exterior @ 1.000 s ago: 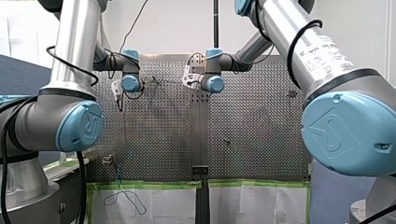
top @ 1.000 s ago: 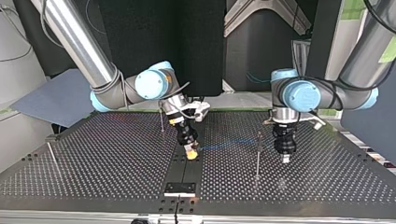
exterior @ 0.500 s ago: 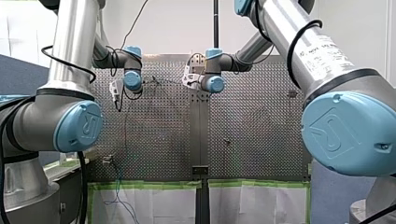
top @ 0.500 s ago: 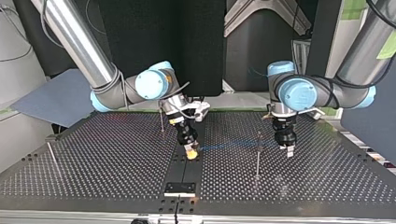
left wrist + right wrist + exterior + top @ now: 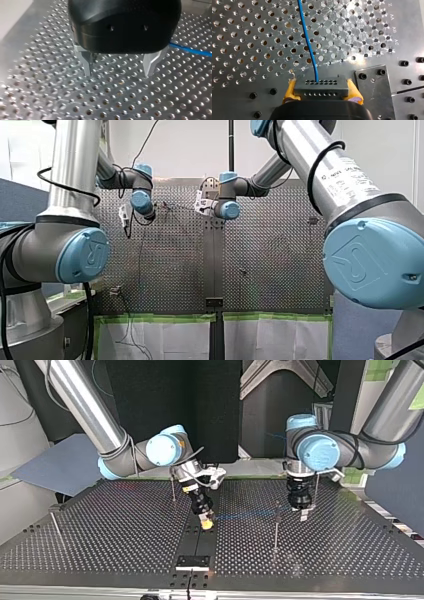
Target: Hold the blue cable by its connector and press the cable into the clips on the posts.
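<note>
My left gripper (image 5: 118, 73) is sliding in toward the post (image 5: 275, 527), its 2 fingers (image 5: 86, 62) spread and empty, just beside it now; I judge it is lining up to press the blue cable (image 5: 308, 42) there. My right gripper (image 5: 205, 522), well apart from the post, is keeping its yellow pads (image 5: 290, 88) clamped on the connector (image 5: 321, 87), the cable running toward the post. The post's clip is proving too small to make out, as is any contact with the cable

Two end effectors (image 5: 205, 522) (image 5: 303, 514), one blue cable (image 5: 308, 42), one connector (image 5: 321, 87) and, it seems, four thin posts (image 5: 173, 489) (image 5: 276, 527) (image 5: 53, 524) (image 5: 316, 489).
</note>
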